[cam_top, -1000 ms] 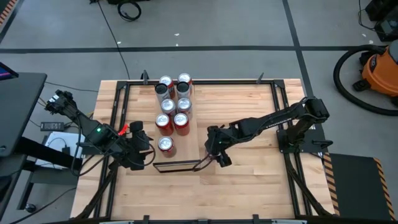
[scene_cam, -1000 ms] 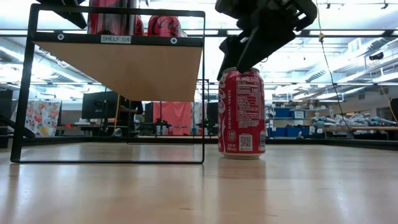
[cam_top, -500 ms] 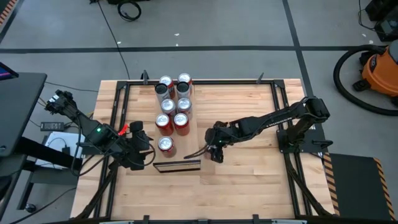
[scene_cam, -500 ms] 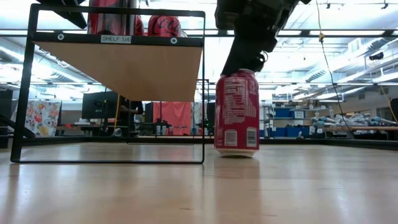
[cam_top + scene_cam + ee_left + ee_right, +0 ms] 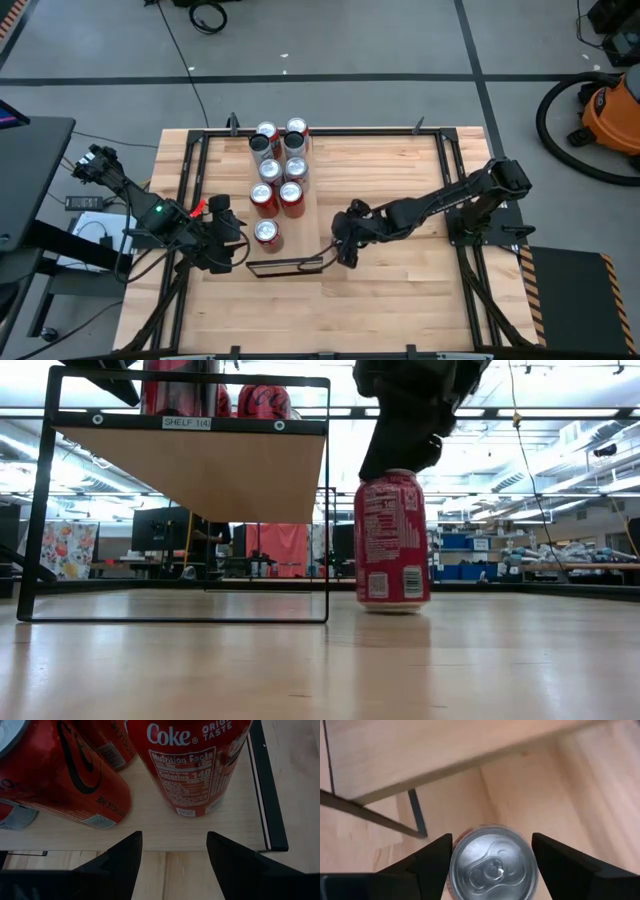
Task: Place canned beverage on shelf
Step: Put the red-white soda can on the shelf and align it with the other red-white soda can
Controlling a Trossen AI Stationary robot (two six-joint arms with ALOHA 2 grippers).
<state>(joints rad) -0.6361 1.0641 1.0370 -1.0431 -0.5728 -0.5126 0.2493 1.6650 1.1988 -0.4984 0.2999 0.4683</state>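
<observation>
A red can (image 5: 392,540) stands upright on the wooden tabletop, just right of the shelf's near end. The shelf (image 5: 300,238) is a pale wood board (image 5: 190,465) on black legs. It carries several red cans with silver tops (image 5: 280,165). My right gripper (image 5: 345,250) is above the red can, its fingers on either side of the can's top (image 5: 492,865). My left gripper (image 5: 238,250) is open and empty at the shelf's near left side, facing the cans on the board (image 5: 172,845). My right gripper pinches the red can at its top rim (image 5: 454,870) between the two fingers, coming from above and pointing down. In the low view the fingers reach only the can's upper end (image 5: 400,465). The can stands upright with its bottom on the table.
Black frame rails (image 5: 190,200) run along the table's sides. Bare wooden tabletop (image 5: 400,280) lies right of the can. An orange vacuum (image 5: 610,110) and its hose stand on the floor beyond the table's right edge.
My right gripper has shifted a little over the red can and stands more upright above it. The can has turned about its upright axis, showing a different part of its label. It has slid slightly left, then right, on the table, staying upright.
</observation>
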